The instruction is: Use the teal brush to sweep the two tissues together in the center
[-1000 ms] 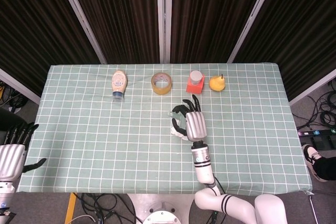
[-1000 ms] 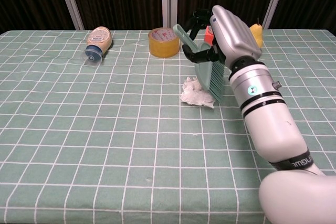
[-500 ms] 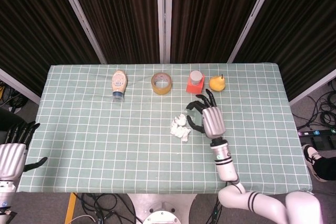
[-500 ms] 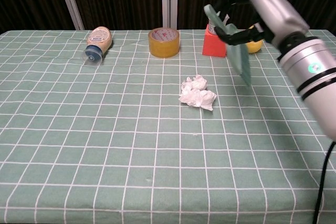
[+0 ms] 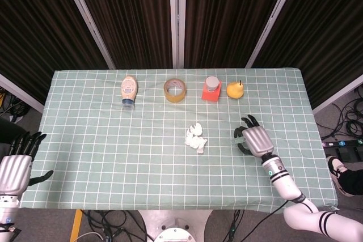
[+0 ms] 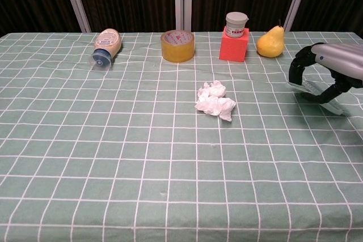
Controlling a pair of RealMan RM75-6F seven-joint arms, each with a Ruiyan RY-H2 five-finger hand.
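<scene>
We see the teal brush (image 6: 319, 96) low over the right side of the tabletop (image 5: 113, 145), held in our right hand (image 5: 253, 139) with fingers curled round it. The two tissues (image 5: 195, 137) lie bunched together, touching, near the centre (well apart from the brush). Our left hand (image 5: 17, 162) hangs off the tabletop's near left corner, fingers spread, holding nothing.
</scene>
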